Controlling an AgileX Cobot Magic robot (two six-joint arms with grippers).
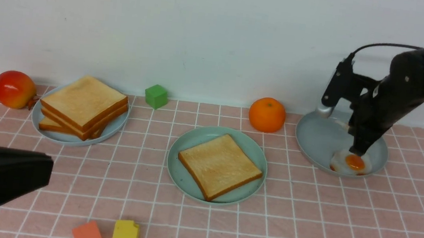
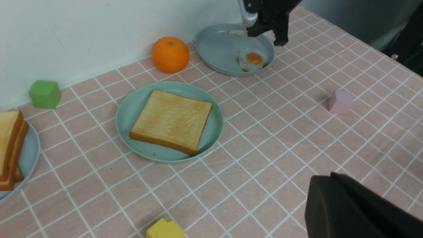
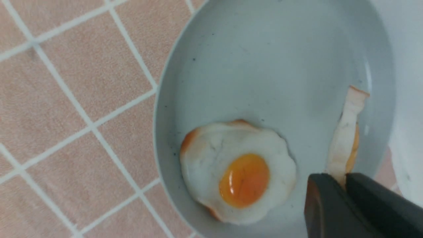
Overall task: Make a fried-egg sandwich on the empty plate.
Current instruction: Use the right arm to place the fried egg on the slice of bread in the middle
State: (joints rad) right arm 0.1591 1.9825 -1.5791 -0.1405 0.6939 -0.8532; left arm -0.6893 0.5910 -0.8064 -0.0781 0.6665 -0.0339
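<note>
One toast slice point(image 1: 219, 165) is laid on the mint-green plate point(image 1: 193, 139). The fried egg point(image 1: 352, 163) is seen on the grey-blue plate point(image 1: 313, 138), just beside the right gripper point(image 1: 356, 152), whose jaws are nearly together; a thin slice is clamped between them. On the left gripper point(image 1: 47, 174) the jaws are pressed together.

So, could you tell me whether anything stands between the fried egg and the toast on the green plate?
Nothing visible does. Only bare tablecloth lies between the grey-blue plate holding the fried egg and the green plate with the toast. The orange sits farther back, off that line.
</note>
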